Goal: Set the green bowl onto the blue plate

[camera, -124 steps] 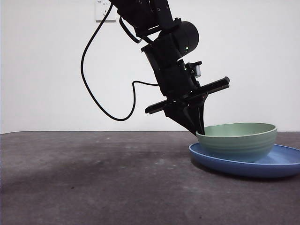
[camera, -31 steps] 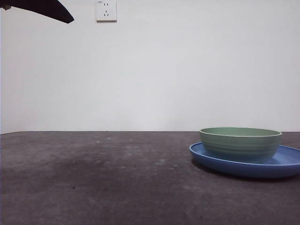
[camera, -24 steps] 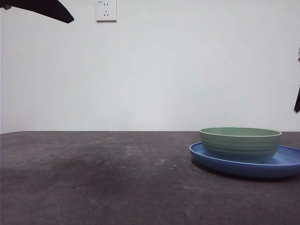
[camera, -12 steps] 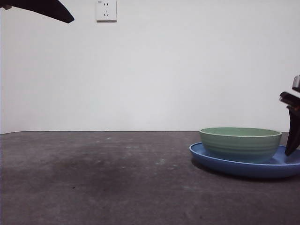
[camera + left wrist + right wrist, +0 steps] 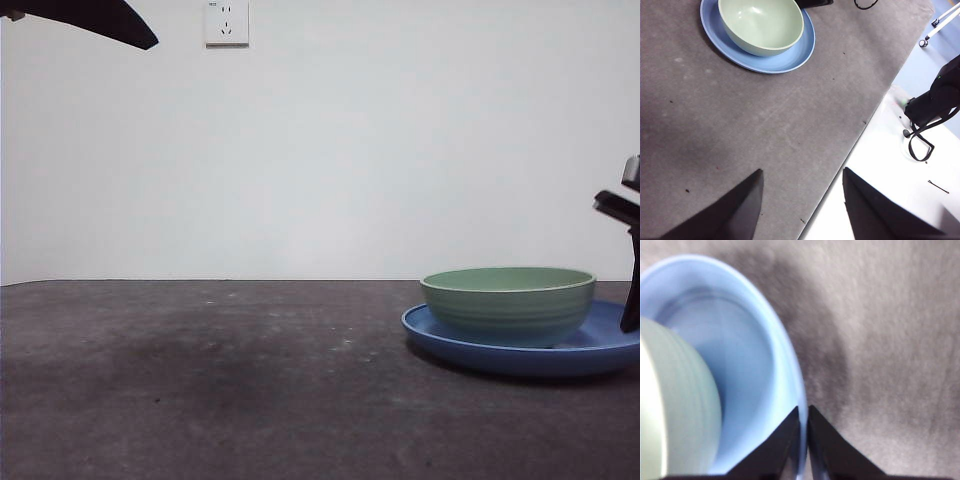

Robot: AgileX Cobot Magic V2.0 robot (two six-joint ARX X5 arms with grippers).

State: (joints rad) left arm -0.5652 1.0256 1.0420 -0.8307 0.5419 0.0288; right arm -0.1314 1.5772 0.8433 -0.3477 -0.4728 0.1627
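Note:
The green bowl (image 5: 508,300) sits upright in the blue plate (image 5: 470,352) at the right of the dark table. My right gripper (image 5: 630,318) reaches down at the plate's right edge. In the right wrist view its jaws stand almost together with the blue plate's (image 5: 745,355) rim pinched between them, the right gripper (image 5: 803,410) right at that rim and the green bowl (image 5: 675,390) just beside it. My left gripper (image 5: 802,171) hangs open high above the table, far from the green bowl (image 5: 761,22) and the blue plate (image 5: 790,56); it shows as a black tip (image 5: 100,18).
A white wall socket (image 5: 226,20) is on the back wall. The table's edge (image 5: 860,130) runs close to the plate's side, with a white floor and black cabled gear (image 5: 932,100) beyond it.
My right gripper came in from the right edge, dropped to the plate's rim and closed on it. The plate and bowl shifted slightly left. The arm seen earlier at the bowl has withdrawn.

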